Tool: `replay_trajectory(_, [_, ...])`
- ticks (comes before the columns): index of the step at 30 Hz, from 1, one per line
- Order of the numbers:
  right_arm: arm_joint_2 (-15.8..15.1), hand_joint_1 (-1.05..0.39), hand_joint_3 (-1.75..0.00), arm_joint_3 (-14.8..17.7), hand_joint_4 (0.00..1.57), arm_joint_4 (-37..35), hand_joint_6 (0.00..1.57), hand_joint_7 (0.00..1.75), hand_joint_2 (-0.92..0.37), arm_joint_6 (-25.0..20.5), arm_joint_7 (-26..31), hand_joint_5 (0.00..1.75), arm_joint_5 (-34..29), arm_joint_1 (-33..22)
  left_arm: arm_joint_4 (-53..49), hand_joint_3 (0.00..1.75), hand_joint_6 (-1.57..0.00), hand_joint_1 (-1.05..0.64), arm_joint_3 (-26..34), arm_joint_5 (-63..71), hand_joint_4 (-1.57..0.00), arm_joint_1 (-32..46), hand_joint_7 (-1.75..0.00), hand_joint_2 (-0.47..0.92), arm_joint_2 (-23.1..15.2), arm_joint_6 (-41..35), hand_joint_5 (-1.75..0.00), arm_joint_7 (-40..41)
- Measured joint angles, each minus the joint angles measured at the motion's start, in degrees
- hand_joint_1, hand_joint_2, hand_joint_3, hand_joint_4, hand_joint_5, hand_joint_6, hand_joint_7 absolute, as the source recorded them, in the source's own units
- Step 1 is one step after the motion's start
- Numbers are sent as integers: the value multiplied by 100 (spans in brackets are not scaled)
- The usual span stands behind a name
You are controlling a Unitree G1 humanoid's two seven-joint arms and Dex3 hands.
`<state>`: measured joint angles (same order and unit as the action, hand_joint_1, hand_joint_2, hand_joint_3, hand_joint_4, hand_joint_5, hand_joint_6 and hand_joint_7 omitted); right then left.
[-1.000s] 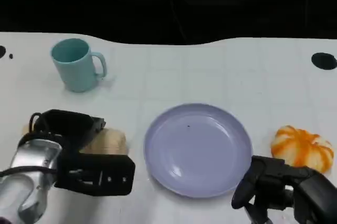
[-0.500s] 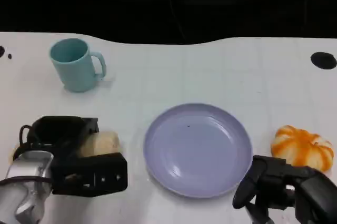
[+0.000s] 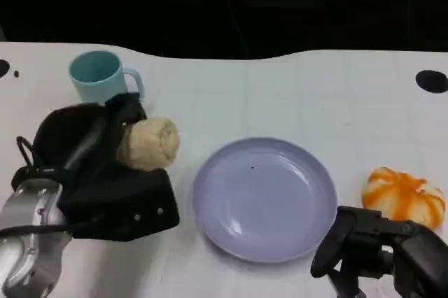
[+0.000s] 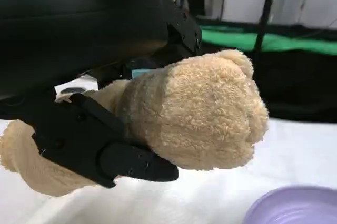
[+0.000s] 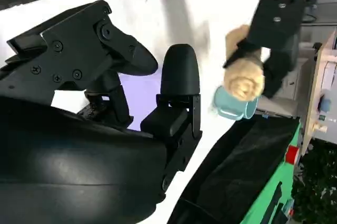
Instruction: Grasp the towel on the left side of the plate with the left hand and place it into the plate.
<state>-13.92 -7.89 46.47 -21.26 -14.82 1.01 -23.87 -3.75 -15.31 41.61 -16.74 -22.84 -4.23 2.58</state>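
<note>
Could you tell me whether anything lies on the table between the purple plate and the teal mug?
In the head view, the rolled towel, held by the left hand, hangs between the mug and the plate; the table beside it is bare.

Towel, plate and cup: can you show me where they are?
towel (image 3: 148,143), head view, on its rolled end.
plate (image 3: 231,238), head view, on its near rim.
cup (image 3: 96,77), head view, on its side wall.

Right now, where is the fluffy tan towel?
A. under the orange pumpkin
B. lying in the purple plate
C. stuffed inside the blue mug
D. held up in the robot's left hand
D. The left hand grips the rolled towel, with black fingers wrapped around it, beside the plate and not in it.
</note>
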Motion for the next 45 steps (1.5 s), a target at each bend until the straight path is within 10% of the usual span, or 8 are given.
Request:
replay_trajectory(23, [1, -14, -108, -79, 78, 25, 71, 133, -55, -1, 20, 165, -30, 9, 92, 108, -68, -21, -1285, 389, -96, -595, -175, 45, 1455, -194, -175, -371])
replay_trajectory(27, [2, -14, -108, -78, 78, 27, 72, 132, -55, -1, 33, 165, -14, 11, -4, 110, -78, -20, -1338, 319, -92, -610, -128, 44, 1538, -184, -175, -491])
replay_trajectory(29, [2, -15, -108, -78, 78, 27, 72, 132, -55, -2, 35, 165, -12, 11, -22, 79, -82, -23, -1341, 237, -72, -610, -80, 59, 1585, -185, -169, -617])
replay_trajectory(33, [2, -15, -107, -79, 78, 28, 72, 131, -55, -1, 39, 165, -18, 11, 42, 23, -59, -38, -1332, -139, -50, -610, -13, 89, 1560, -200, -85, -1233])
replay_trajectory(36, [2, -15, -107, -79, 78, 29, 72, 131, -55, -2, 40, 166, -18, 10, 280, 17, -32, -52, -1310, -358, -33, -599, -1, 92, 1484, -212, -49, -1625])
replay_trajectory(45, [-1, -14, -107, -76, 78, 31, 71, 131, -56, -1, 38, 166, -16, 10, 624, 19, -21, -71, -1281, -531, -17, -570, 0, 92, 1206, -221, -40, -2139])
